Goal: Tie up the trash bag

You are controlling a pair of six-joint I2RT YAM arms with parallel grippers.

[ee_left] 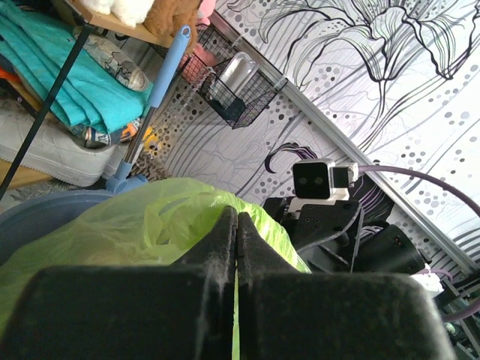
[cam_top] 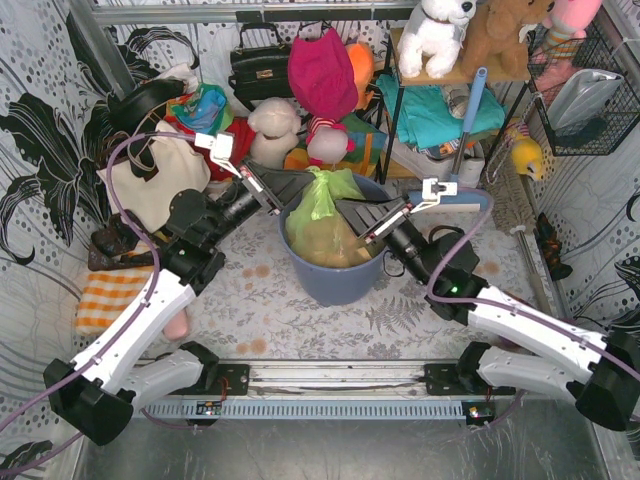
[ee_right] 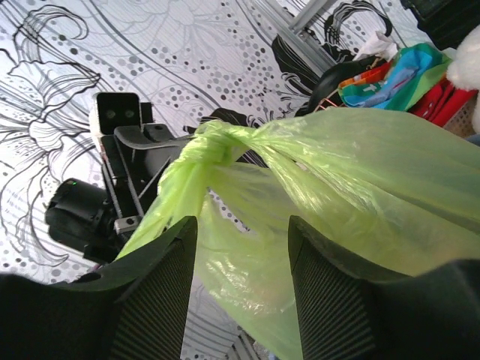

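The trash bag point(cam_top: 322, 222), thin light-green plastic with brown paper showing through, sits in the round blue-grey bin point(cam_top: 330, 275). Its top is gathered into a twisted knot point(ee_right: 214, 142). My left gripper point(cam_top: 305, 195) reaches in from the left and is shut on a strip of the bag's film, which shows green between the closed fingers point(ee_left: 225, 240). My right gripper point(cam_top: 346, 208) comes in from the right and stands open. Loose bag film point(ee_right: 360, 172) hangs between its ribbed pads point(ee_right: 161, 300) without being clamped. In the left wrist view the bag point(ee_left: 150, 217) bulges above the bin's rim point(ee_left: 37, 217).
A cream tote bag point(cam_top: 155, 185) and an orange striped cloth point(cam_top: 110, 295) lie at the left. Plush toys, a handbag point(cam_top: 260, 65) and a shelf crowd the back. A blue-handled brush point(cam_top: 468, 120) leans behind the bin. A wire basket point(cam_top: 585, 95) hangs on the right wall.
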